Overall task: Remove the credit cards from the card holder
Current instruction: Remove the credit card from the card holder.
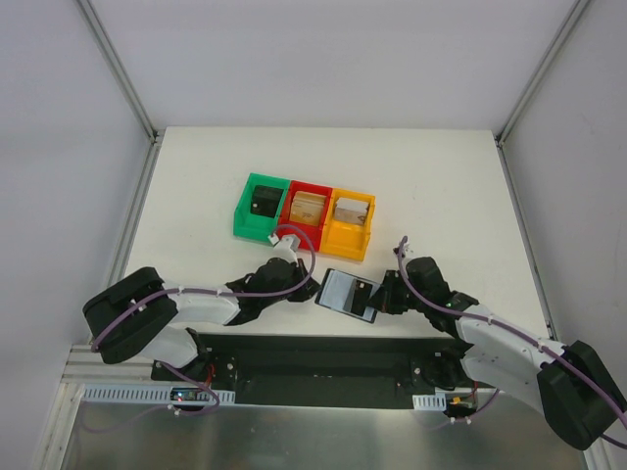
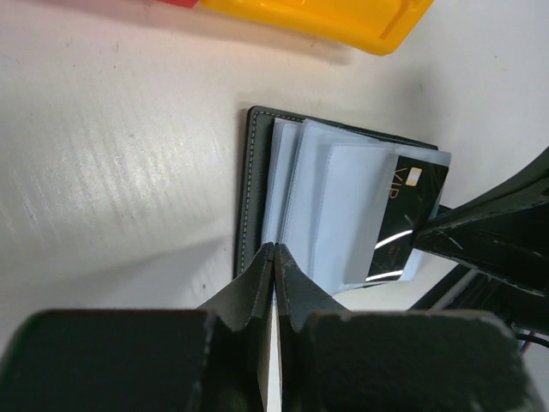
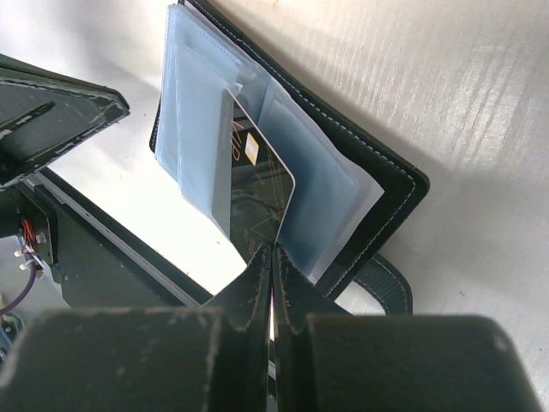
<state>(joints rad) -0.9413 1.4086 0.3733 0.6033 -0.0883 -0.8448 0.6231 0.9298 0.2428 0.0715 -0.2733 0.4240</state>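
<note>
- Top view: the card holder [image 1: 348,294] lies open and flat on the counter [image 1: 196,186], just in front of three coloured bins [image 1: 306,211] and between the two arms. Its long axis runs left to right, tilted a little toward the near right. The left tool [image 1: 315,288] meets its left edge and the right tool [image 1: 380,293] meets its right edge.
- Left wrist view: the left tool's jaws are pressed fully together, with the tips at the near edge of the holder's black cover. I cannot tell whether they nip the cover or only bear down on it. The clear sleeves fan open, and a black credit card [image 2: 403,202] pokes out of one of them, pointing toward the right tool.
- Right wrist view: the right tool's jaws are closed tight on the card's near corner. The card is partly out of its sleeve, and its long axis lines up roughly with the fingers.
- Doing it well: the step looks to be drawing this card free. The pull should run straight across the card's long axis, low and slow, while the left tool anchors the holder. The grip is on a corner only, so a sideways twist could jam the card in the sleeve or drag the holder along.
</note>
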